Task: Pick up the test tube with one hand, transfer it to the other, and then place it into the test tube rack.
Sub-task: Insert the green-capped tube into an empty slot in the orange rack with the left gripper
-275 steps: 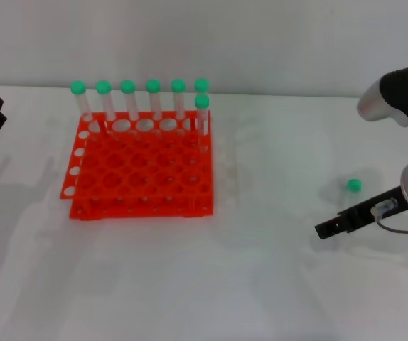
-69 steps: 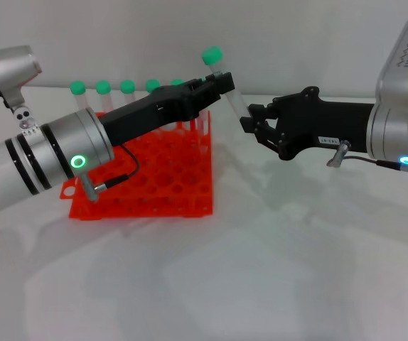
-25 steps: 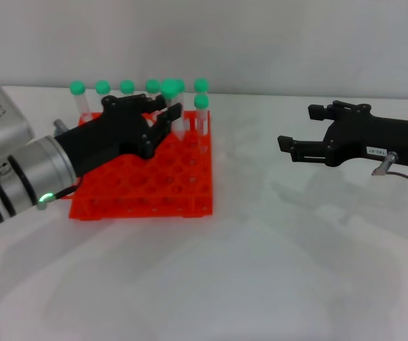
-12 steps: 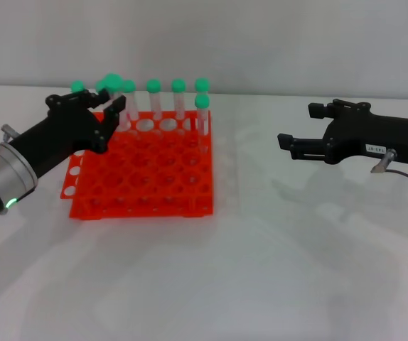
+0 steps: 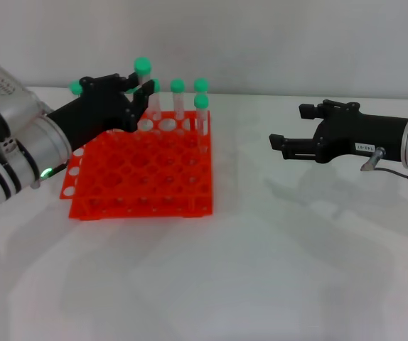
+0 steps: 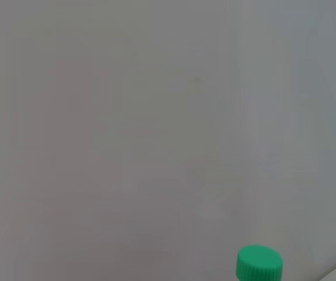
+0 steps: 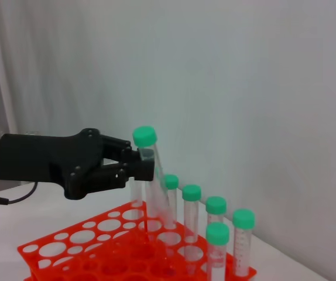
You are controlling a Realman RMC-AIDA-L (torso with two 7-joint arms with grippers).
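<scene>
In the upper left of the head view we see the left gripper (image 5: 134, 94), the long black one on the green-lit arm, pinching the test tube (image 5: 144, 79) just under its green cap, so the clear body hangs free below the fingers and can be fed downward. The tube is held slightly tilted above the back rows of the orange-red test tube rack (image 5: 138, 170), and the right wrist view shows the same thing from the side: the tube (image 7: 150, 175) is clamped high by the left gripper (image 7: 134, 159), its lower end reaching down toward the holes of the rack (image 7: 98, 246) beside the standing tubes. We judge the grip near the cap to be deliberate, since it leaves the length of the tube clear to enter a hole without the fingers meeting the grid. The other green-capped tubes (image 5: 178, 99) stand upright along the rack's far row and right corner, so the free holes lie beside and in front of them. The right gripper (image 5: 283, 145), at the right of the head view, hovers well apart from the rack with its fingers spread and nothing between them (we take it to be standing clear so the left arm can work). The left wrist view shows only a green cap (image 6: 260, 263) at its lower edge against a pale wall.
</scene>
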